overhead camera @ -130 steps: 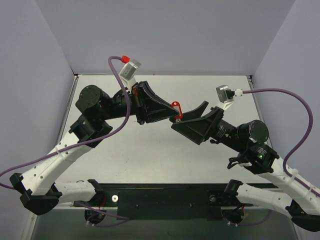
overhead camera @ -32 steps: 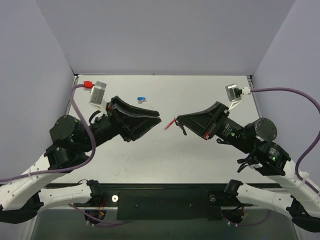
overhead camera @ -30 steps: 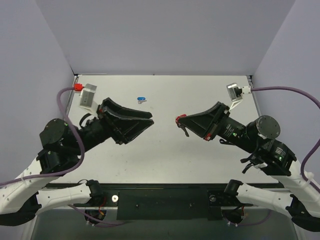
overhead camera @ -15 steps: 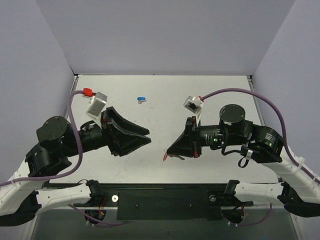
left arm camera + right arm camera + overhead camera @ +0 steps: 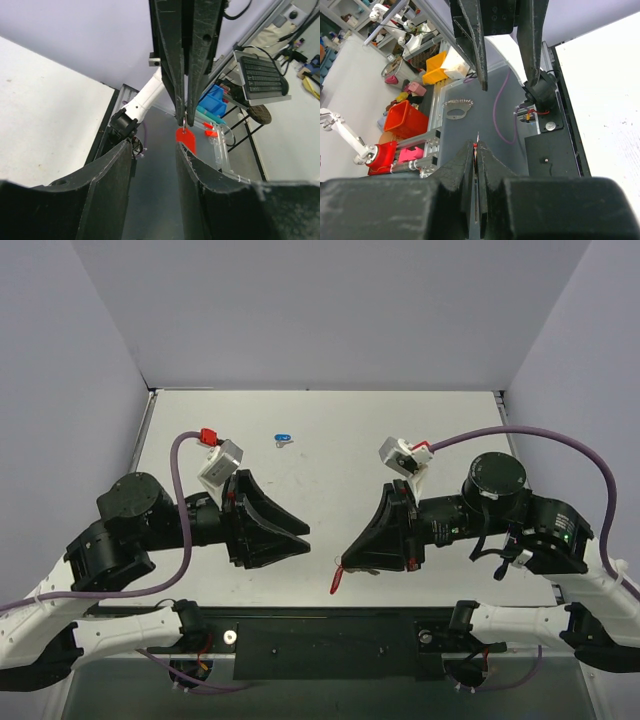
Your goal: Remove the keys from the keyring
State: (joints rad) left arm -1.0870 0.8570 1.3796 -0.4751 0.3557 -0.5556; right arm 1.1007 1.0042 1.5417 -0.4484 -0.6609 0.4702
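Note:
My right gripper is shut on the keyring, whose red tag hangs below its tips over the table's near edge. In the left wrist view the right gripper hangs from the top with the red tag dangling under it. From the right wrist, the shut right gripper shows only a thin sliver of metal and a bit of red; I cannot tell whether that is ring or key. The key is visible from above, beside the gripper's tips. My left gripper is open, facing the right one a short gap away. Its fingers hold nothing.
A second keyring with a blue tag lies on the white table toward the back. The black base rail runs along the near edge, just under both grippers. Walls enclose the table on three sides.
Over the last second the right gripper has swung from mid-table to the near edge, carrying the red tag. The left gripper has come nearer and now faces it.

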